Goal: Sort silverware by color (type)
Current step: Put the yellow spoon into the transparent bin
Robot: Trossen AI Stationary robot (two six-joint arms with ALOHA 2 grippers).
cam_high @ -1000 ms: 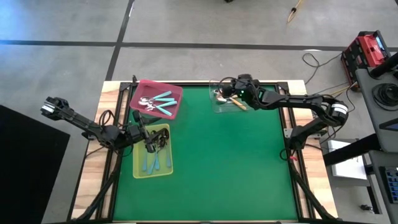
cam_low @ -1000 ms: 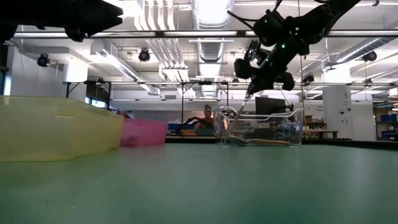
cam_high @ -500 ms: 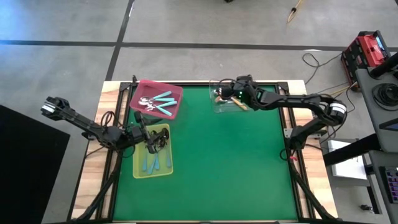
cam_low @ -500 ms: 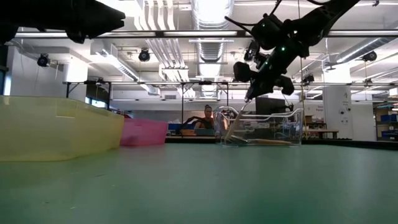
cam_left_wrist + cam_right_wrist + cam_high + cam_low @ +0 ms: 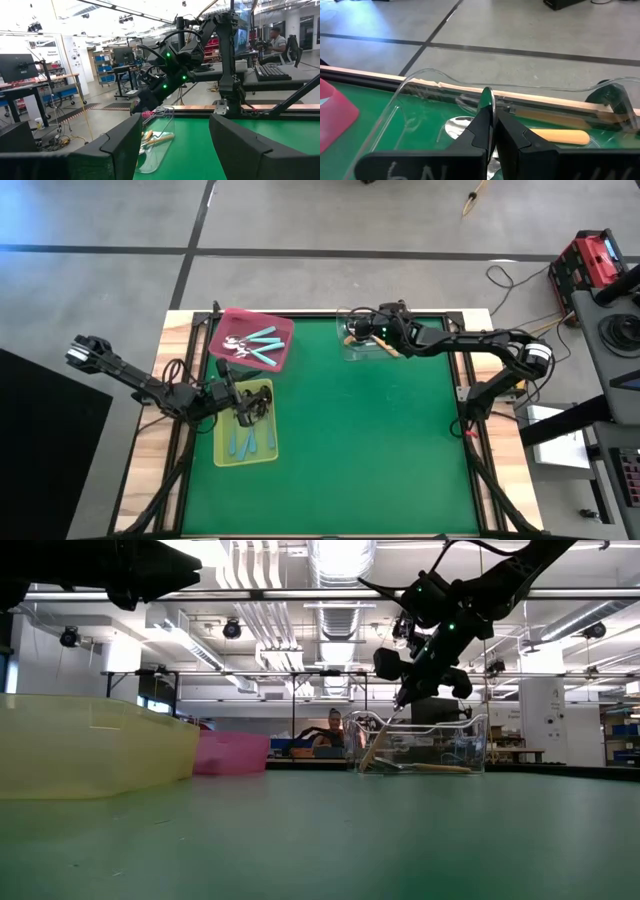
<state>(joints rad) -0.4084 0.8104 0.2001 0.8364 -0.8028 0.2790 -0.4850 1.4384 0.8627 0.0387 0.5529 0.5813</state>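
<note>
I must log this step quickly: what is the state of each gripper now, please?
Left gripper: open, holding nothing, above the yellow-green tray.
Right gripper: shut on a spoon, over the clear tray.

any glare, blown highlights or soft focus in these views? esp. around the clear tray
Low view: ceiling lights blown out; yellow-green tray close to the lens and soft; clear tray shows mostly by rim glints. Right wrist view: clear tray wall catches glare, the orange spoon handle reads through it. Left wrist view: upper left washed out by overhead light. High view: evenly lit, no glare on the green table mat.
</note>
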